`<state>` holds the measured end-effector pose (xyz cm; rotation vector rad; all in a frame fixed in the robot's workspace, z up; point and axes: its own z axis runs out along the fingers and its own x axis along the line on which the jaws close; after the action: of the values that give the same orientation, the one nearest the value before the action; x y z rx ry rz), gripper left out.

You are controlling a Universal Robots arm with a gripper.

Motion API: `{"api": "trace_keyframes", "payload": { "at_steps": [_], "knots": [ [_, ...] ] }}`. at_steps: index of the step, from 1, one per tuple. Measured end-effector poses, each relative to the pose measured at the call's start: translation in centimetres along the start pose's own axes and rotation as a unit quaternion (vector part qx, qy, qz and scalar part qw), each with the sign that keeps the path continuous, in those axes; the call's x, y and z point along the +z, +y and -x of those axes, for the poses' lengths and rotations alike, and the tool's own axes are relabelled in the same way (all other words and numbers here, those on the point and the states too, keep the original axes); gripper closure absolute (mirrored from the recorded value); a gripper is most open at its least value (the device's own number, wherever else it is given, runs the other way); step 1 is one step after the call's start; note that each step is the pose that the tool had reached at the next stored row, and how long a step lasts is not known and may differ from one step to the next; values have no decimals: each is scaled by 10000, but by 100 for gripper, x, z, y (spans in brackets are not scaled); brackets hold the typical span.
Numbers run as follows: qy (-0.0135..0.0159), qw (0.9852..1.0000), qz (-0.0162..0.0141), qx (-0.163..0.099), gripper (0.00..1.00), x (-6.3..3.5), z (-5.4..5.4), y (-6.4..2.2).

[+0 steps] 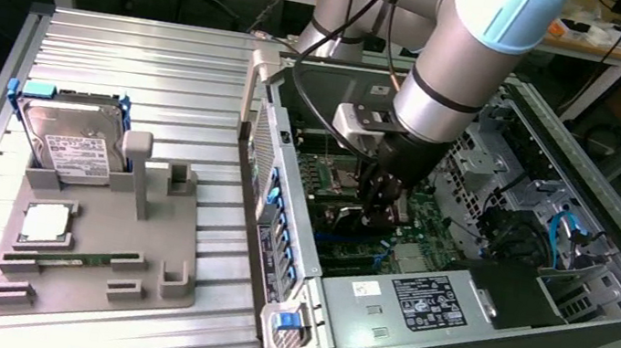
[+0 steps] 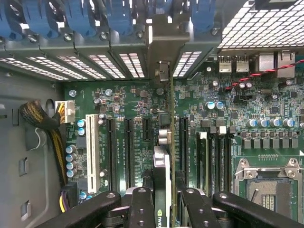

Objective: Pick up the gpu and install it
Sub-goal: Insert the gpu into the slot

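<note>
Black fingers (image 2: pixel 141 209) of the gripper (image 2: pixel 164 202) sit closest to the wrist camera, drawn in narrow and pinched on the gpu (image 2: pixel 162 171), one finger on each face of the card. The gpu stands on edge between them, so that its thin top edge and a strip of green logo by the fingertips are what the wrist view gives. It runs straight away from the hand to the rear wall of the computer case (image 1: pixel 598 226), where its far end meets the row of vented slot covers (image 2: pixel 95 66) under the blue latches (image 2: pixel 85 14). Directly beneath the hand lies the green motherboard (image 2: pixel 228 118). The card lines up over the board between two black expansion slots (image 2: pixel 128 147), but whether its lower edge is seated I cannot tell. A white slot (image 2: pixel 92 147) lies further out from the hand on one side, with a yellow and black cable bundle (image 2: pixel 42 123) beyond it. The CPU socket (image 2: pixel 268 190) lies on the hand's other side. In the exterior view the arm reaches down into the open case, its gripper low over the board. Well apart from the hand, toward the exterior view's left, a grey fixture (image 1: pixel 84 288) on the ribbed table (image 1: pixel 143 57) carries a hard drive (image 1: pixel 74 148) standing upright and a memory stick (image 1: pixel 76 261) lying flat.
</note>
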<state>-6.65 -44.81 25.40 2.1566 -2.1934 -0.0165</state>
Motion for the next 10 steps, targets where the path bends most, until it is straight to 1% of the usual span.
{"api": "trace_keyframes", "payload": {
  "at_steps": [7, 10],
  "knots": [
    [-1, 10000, 0, 1, 73, 13, 16, 5],
    [0, 10000, 1, 11, 73, 42, 17, 6]
  ]
}}
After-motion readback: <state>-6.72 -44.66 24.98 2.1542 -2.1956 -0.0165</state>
